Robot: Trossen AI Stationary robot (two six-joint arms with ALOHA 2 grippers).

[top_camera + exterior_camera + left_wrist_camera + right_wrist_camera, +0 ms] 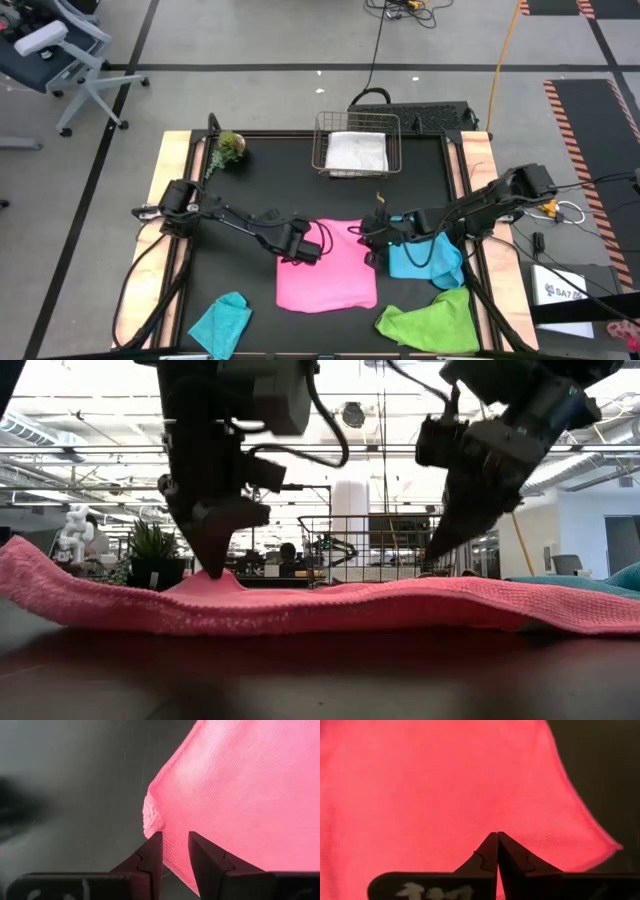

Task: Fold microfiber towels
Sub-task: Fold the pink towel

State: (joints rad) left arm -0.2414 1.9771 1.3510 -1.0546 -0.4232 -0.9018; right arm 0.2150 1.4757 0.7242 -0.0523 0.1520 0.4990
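From above, the hot pink towel [327, 265] lay spread near the middle of the dark surface [260, 190]; the left tool [300, 248] sat at its left far corner and the right tool [377, 240] at its right far corner; the sky blue towel [425, 258] lay crumpled just right of the pink one, the lime green towel [430, 322] near its right front corner, the teal towel [222, 320] off its left front corner; the white towel [356, 152] rested in a wire basket [322, 135] beyond it, with a small plant [229, 148] further left.

At surface level, the hot pink towel [300, 605] ran as a low rippled band across the frame; the left tool [213, 565] pressed down where the cloth humped up slightly, and the right tool [432, 555] came down at a slant to its far edge.

From the left wrist, the fingers [152, 855] stood slightly apart, straddling the pink hem [165, 850] beside a curled corner, apparently with cloth between them.

From the right wrist, the fingers [490, 851] met tip to tip over the pink weave [445, 785]; whether they pinched any cloth could not be told.

The towel looked light, limp and napped, likely to sag and drag rather than slide cleanly; the two far corners seemed the sensible hold for folding it toward the front edge.
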